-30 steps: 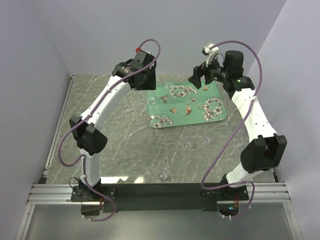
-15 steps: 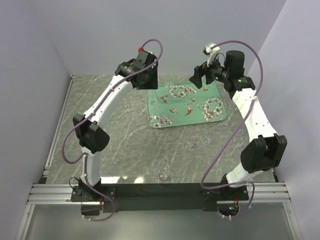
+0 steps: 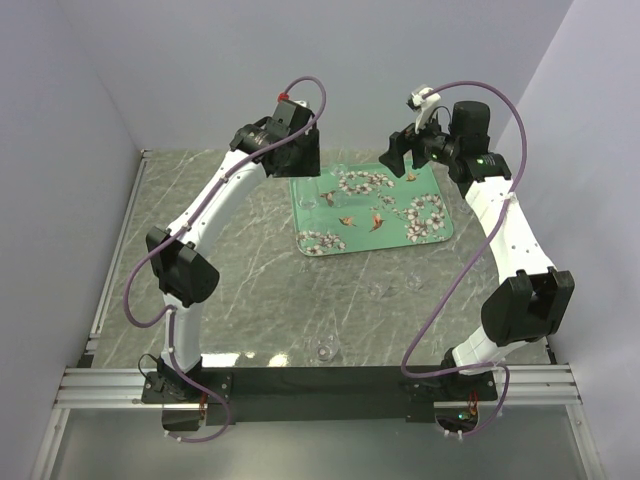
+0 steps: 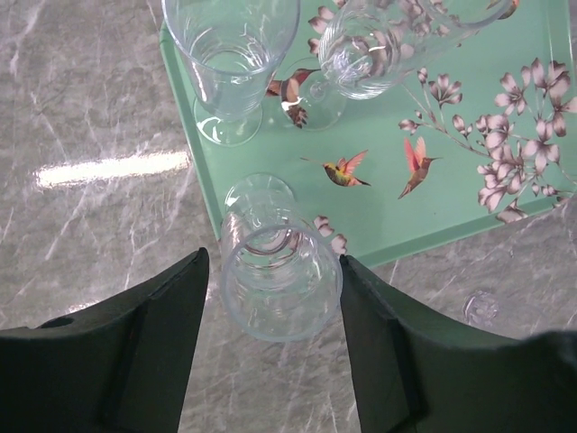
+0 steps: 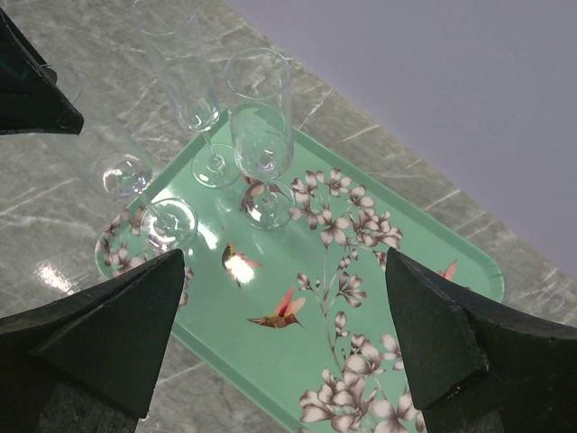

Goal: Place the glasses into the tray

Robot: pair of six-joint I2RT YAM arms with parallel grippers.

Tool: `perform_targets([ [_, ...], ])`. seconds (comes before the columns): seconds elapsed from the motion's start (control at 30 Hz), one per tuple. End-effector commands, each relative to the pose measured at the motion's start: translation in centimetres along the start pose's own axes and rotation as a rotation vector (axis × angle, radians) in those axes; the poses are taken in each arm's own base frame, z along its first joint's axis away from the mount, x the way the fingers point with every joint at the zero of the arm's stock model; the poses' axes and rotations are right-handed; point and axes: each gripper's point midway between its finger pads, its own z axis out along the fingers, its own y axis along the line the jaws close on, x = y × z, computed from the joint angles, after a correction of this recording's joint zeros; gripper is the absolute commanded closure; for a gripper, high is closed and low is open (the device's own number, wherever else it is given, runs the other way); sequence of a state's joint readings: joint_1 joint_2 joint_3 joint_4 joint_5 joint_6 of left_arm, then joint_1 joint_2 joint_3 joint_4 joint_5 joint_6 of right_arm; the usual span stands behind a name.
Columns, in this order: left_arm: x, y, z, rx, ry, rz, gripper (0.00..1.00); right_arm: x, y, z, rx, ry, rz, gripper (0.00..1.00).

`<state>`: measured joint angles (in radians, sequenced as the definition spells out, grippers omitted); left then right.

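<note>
Our left gripper [image 4: 273, 262] stands parted, loose around one glass [image 4: 281, 293] — its foot on the tray [image 4: 388, 230], just inside the edge; beyond the fingertips, two more glasses [image 4: 230, 63]. Our right gripper [image 5: 284, 271] gapes wide, empty — tray beneath it

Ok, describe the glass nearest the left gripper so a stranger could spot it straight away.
Look at the teal flowered tray. The glass stands on its very corner, between the left gripper's dark fingers. Its neighbours sit further in on the tray, clear of any gripper.
</note>
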<state>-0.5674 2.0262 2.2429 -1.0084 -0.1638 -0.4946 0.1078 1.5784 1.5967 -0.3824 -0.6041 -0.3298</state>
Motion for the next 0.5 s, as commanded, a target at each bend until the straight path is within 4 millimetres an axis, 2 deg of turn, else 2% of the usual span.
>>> perform_targets([
  [0.0,-2.2,-1.5,-2.1,0.065,-0.082,-0.016,0.34,-1.5,0.3,-1.3,0.001,-0.041,-0.024,0.02],
  [0.27,-2.4,-1.8,-2.9,0.081,-0.09,-0.018,0.31,-1.6,0.4,-1.5,0.003,-0.044,-0.028,0.02],
  [0.47,-2.2,-2.0,-3.5,0.096,-0.103,-0.013,0.25,-1.4,0.8,-1.6,-0.018,-0.04,-0.038,0.01],
])
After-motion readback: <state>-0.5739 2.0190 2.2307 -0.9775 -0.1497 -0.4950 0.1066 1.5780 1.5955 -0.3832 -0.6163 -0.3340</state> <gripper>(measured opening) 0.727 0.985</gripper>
